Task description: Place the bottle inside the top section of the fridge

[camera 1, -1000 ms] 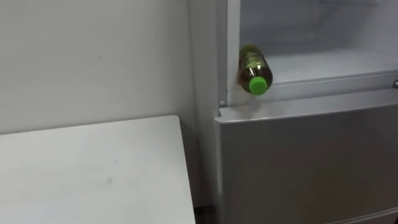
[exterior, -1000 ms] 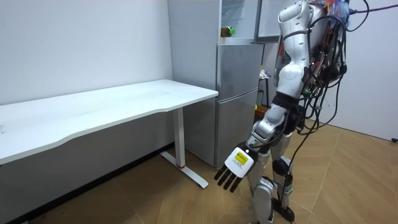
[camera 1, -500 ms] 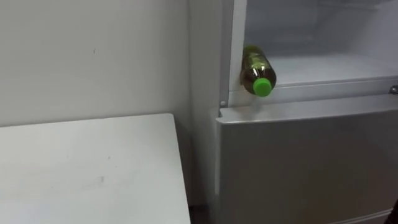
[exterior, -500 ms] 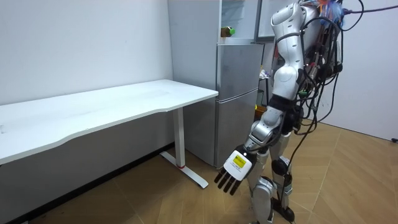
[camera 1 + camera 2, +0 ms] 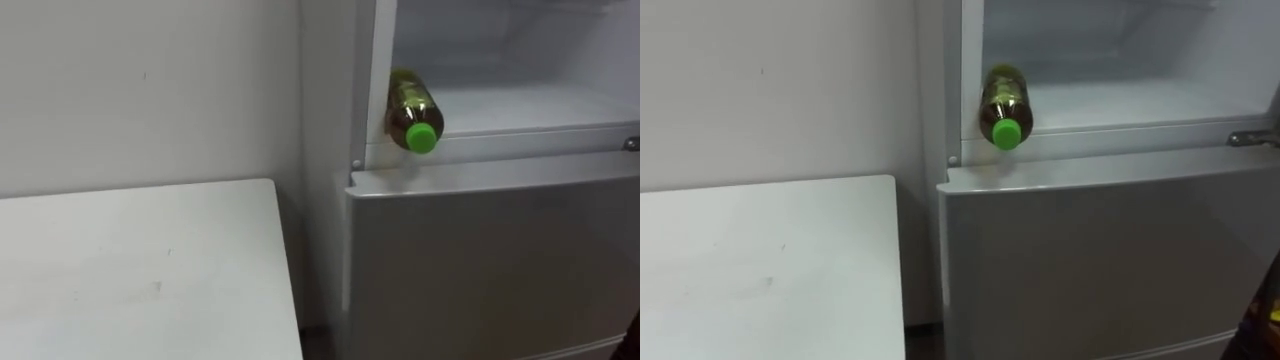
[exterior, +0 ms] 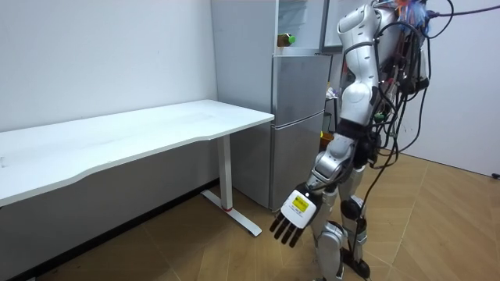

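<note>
A bottle (image 5: 410, 108) of yellowish drink lies on its side in the open upper fridge compartment (image 5: 530, 105), at the shelf's left front corner. Its green cap points out over the edge. In the room view the bottle (image 6: 286, 38) shows as a small green spot atop the closed lower fridge door (image 6: 297, 125). I stand right in front of the fridge. My left hand (image 6: 293, 222) hangs low beside my leg, open, with straight fingers and nothing in it.
A white table (image 5: 140, 270) stands against the wall to the left of the fridge, close to its side. The closed lower door (image 5: 490, 260) fills the space below the shelf. Wooden floor (image 6: 437, 226) lies open behind me.
The bottle has not moved. My upper body has shifted a little toward the fridge and the eye view has slid slightly. The left hand still hangs low.
</note>
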Tool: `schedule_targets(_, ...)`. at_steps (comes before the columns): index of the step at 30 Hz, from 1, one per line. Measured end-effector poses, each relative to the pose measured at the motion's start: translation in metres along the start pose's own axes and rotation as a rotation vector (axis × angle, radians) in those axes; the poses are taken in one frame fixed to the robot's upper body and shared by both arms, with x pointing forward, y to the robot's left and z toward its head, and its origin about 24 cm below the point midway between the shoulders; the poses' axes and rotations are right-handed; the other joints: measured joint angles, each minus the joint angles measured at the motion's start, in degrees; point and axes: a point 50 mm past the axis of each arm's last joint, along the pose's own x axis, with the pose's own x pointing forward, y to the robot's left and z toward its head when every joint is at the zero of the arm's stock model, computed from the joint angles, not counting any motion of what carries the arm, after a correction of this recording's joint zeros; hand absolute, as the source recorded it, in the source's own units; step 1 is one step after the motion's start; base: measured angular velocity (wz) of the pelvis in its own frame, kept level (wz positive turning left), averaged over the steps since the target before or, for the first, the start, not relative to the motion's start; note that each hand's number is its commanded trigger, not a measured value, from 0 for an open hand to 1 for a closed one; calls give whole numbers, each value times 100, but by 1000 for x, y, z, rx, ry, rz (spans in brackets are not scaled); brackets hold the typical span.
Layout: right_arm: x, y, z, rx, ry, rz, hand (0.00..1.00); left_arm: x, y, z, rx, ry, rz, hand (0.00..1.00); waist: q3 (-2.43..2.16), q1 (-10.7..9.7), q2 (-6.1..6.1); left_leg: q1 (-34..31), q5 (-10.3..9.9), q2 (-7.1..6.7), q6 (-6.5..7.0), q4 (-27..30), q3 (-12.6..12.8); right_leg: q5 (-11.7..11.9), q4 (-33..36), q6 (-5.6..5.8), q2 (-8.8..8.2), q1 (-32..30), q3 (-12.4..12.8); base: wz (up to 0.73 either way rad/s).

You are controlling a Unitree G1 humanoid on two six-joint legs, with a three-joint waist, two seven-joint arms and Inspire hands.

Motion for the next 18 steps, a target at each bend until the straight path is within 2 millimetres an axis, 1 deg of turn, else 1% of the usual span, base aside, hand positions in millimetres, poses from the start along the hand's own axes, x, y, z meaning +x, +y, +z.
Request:
schedule_targets(2, -2, 7, 12, 32, -56, 30, 0, 0, 0, 0, 7, -1, -5, 0, 0, -8, -44, 27, 0, 0, 0, 4, 4, -29, 30, -3, -3, 5, 11, 0)
schedule_targets(3, -2, 9, 20, 66, -77, 36, 0, 0, -1, 0, 8, -1, -14, 0, 5, -8, -53, 26, 0, 2, 0, 4, 4, -29, 29, -3, -1, 5, 11, 0)
schedule_targets(4, -2, 10, 24, 82, -88, 38, 0, 0, -1, 0, 8, 0, -17, 0, 4, -7, -60, 26, 0, 1, 0, 3, 3, -29, 29, -3, -2, 5, 11, 0)
schedule_targets(5, -1, 9, 26, 72, -97, 38, 0, 0, 0, 0, 6, 0, -16, 0, 6, 0, -79, 25, 0, 1, 0, 0, 2, -29, 28, -3, -3, 4, 10, 0)
schedule_targets(13, -2, 10, 28, 63, -113, 36, 0, -1, 2, -4, -11, 17, -16, 0, 2, 14, -104, -17, 0, -2, 0, 2, 1, -30, 86, -2, -5, -70, 25, 0)
schedule_targets(18, -2, 10, 27, 49, -112, 20, 0, -2, 2, -9, -11, 39, -18, 0, 12, 17, -143, -22, 0, 0, 0, 12, -3, -48, 112, -10, -6, -86, 27, 0)
